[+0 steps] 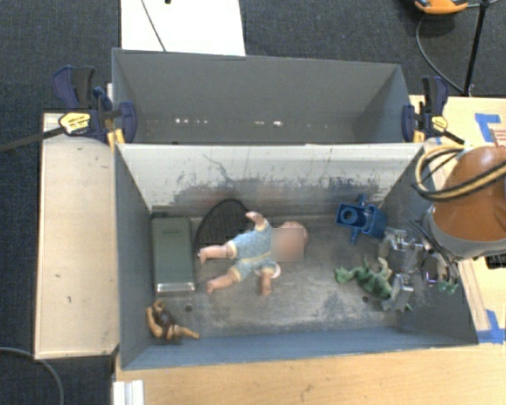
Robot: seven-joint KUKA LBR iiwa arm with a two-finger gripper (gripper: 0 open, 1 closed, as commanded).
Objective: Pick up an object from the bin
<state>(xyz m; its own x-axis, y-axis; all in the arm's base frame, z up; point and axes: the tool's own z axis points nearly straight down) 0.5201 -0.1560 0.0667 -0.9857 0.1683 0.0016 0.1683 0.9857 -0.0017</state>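
My gripper (401,278) sits low beside the green toy figure (363,277), nothing lifted yet; whether it's parted, I cannot tell.

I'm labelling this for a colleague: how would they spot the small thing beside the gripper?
Go to the view's right end of the grey bin, where the gripper hangs. On the floor between it and the doll lies a small green toy with thin, spiky limbs. It is dark green, unlike the blocky blue piece behind it, and far smaller than the doll.
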